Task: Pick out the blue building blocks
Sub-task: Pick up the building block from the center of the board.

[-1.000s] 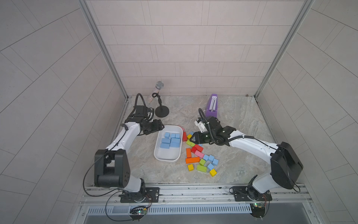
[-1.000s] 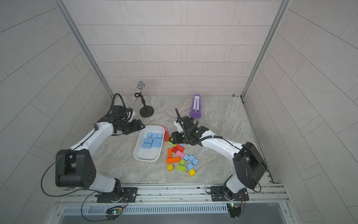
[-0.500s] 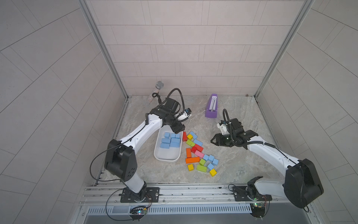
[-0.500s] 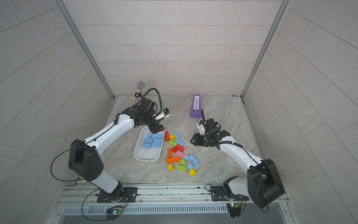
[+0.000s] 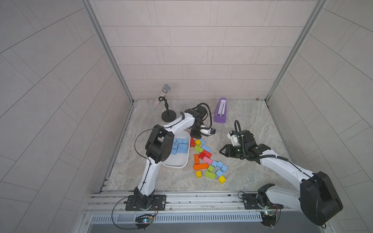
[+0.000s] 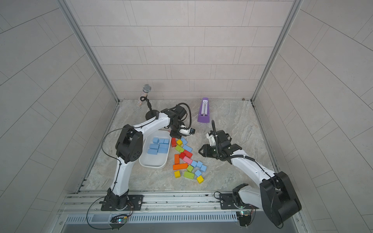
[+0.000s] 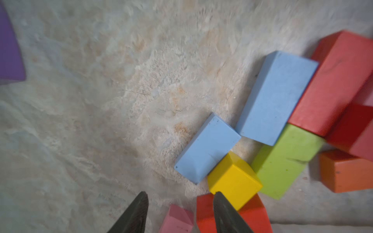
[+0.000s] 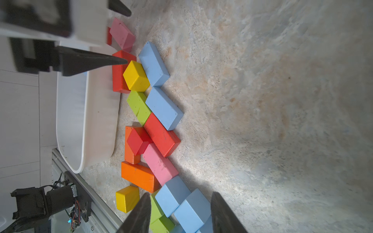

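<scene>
Tray [image 6: 153, 161] at your left, white, holds a cluster of blue building blocks [image 6: 159, 146]. Just past its far corner your left gripper [image 7: 180, 201] hangs over a red block [image 5: 192, 142], jaws parted and empty. Further blue bricks [image 5: 206, 148] and blue cubes [image 5: 220, 164] lie loose in the mixed pile [image 5: 200, 166] on the marbled floor [image 5: 242, 121]. At right, beside the pile, your right gripper [image 8: 181, 194] stands part open, holding nothing.

Matte sky-blue blocks [image 6: 163, 146], some in white tray [image 6: 153, 162], others flat beside it.
</scene>
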Action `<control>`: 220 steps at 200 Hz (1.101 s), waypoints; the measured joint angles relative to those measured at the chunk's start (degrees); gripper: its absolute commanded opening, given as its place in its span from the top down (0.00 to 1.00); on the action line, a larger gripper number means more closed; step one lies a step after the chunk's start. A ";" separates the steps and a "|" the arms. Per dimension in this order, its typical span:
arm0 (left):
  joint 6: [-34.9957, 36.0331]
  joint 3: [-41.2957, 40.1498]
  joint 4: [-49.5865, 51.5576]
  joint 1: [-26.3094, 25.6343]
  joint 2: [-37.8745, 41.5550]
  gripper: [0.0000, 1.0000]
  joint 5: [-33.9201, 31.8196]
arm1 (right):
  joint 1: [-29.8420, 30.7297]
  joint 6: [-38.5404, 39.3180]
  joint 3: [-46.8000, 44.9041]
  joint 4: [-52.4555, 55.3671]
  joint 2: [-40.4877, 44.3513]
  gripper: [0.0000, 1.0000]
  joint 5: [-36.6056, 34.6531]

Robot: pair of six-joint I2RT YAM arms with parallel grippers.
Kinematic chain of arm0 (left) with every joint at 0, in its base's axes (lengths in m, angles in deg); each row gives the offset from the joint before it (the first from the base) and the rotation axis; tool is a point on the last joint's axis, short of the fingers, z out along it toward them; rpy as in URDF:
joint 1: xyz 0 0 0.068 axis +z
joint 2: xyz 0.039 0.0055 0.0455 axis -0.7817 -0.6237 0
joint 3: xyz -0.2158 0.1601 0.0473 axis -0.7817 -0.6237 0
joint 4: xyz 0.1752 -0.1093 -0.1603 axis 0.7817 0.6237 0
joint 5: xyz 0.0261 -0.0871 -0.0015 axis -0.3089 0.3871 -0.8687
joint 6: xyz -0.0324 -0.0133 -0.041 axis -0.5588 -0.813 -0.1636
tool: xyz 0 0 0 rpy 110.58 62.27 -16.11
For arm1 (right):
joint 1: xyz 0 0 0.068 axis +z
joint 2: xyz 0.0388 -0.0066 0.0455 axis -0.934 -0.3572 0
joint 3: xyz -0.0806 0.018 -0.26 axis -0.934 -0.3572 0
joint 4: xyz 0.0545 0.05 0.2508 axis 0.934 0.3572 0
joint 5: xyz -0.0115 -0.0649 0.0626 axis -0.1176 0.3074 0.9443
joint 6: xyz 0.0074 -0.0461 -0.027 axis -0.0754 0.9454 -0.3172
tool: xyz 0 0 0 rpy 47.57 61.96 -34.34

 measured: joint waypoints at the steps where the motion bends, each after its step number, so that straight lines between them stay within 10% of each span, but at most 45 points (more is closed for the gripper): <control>1: 0.15 0.20 -0.04 0.00 -0.04 0.43 0.02 | 0.00 -0.04 -0.13 -0.11 0.04 0.50 -0.02; 119: 7.17 0.66 -0.28 -1.11 -3.13 0.34 -0.81 | 0.00 -2.75 -2.84 -4.87 0.52 0.50 1.05; 220: 7.85 0.66 0.85 -2.40 -4.39 0.64 0.15 | 0.00 -2.97 -2.84 -5.07 0.52 0.52 1.20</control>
